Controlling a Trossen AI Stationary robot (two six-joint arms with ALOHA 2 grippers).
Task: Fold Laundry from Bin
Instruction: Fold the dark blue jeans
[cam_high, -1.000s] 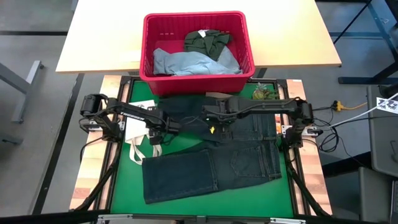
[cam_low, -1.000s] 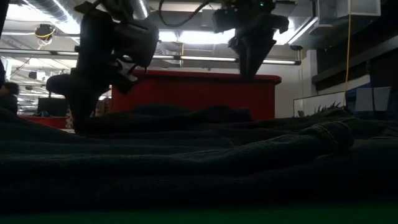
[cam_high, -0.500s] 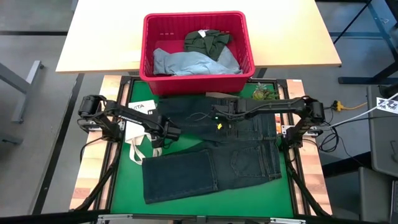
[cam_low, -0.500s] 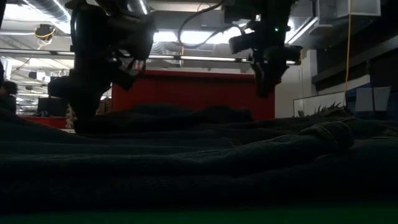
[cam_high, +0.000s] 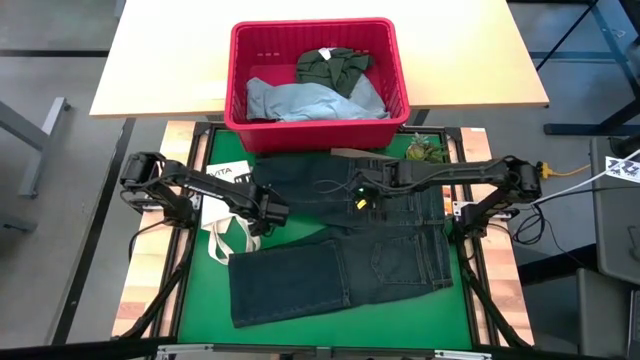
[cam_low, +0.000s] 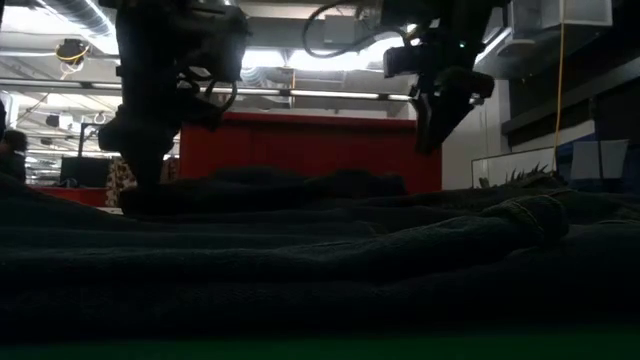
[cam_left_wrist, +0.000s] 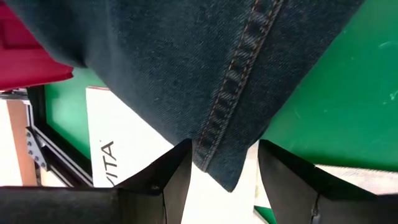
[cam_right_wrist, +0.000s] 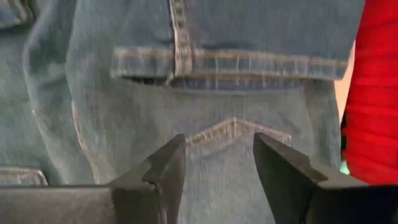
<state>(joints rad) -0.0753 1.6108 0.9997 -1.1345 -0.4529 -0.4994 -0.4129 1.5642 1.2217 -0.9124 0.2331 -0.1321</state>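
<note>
Dark navy jeans (cam_high: 340, 255) lie spread over the green mat (cam_high: 205, 290) on the desk, and both hands work at them. At the left edge of the jeans the left hand (cam_high: 268, 212) stands open, its fingers (cam_left_wrist: 168, 180) on either side of a hem corner without pinching it, just above the white tote bag (cam_high: 222, 222). Over the waist part the right hand (cam_high: 362, 190) hovers with its fingers (cam_right_wrist: 155, 174) apart and nothing held, a back pocket below it. Beyond the jeans, on the pale desk, the red bin (cam_high: 318, 122) holds a light blue garment (cam_high: 300, 100) and a dark olive-green piece (cam_high: 333, 65). A small green thing (cam_high: 420, 150) sits near the bin's right corner.
</note>
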